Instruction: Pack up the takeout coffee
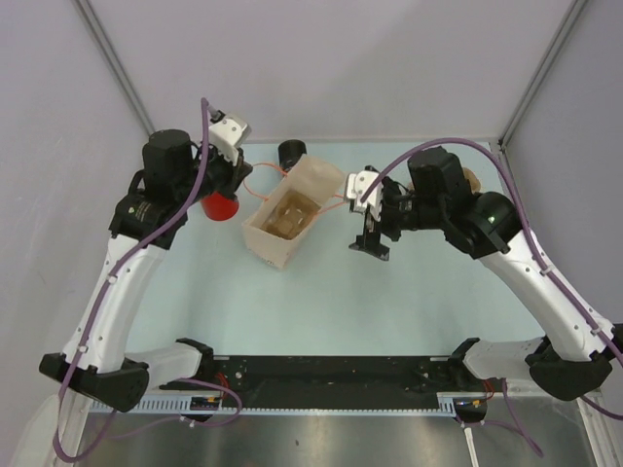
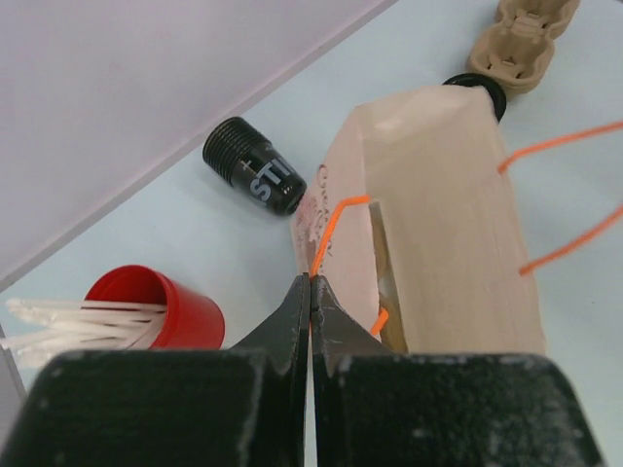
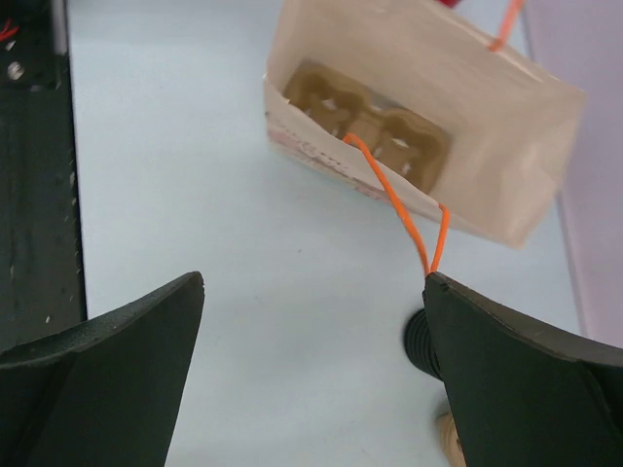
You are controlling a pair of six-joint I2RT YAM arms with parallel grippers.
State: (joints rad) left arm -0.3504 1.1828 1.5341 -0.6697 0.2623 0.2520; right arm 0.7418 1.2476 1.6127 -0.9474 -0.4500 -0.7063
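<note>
Holding the paper bag [image 2: 438,224] by its orange handle [image 2: 326,243], the left gripper [image 2: 311,297] is closed on it. The right gripper [image 3: 313,282] is open and empty. The takeout coffee [image 2: 255,178] stands upright on the table [image 2: 175,233], outside the bag, so I judge the packing is not yet done.

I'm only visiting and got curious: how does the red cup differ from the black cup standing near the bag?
The red cup appears to stand upright; so does the black cup. The red cup holds white sticks; the black cup shows none. The black cup carries white lettering, the red cup none visible. Both are small, round, beside the bag.
</note>
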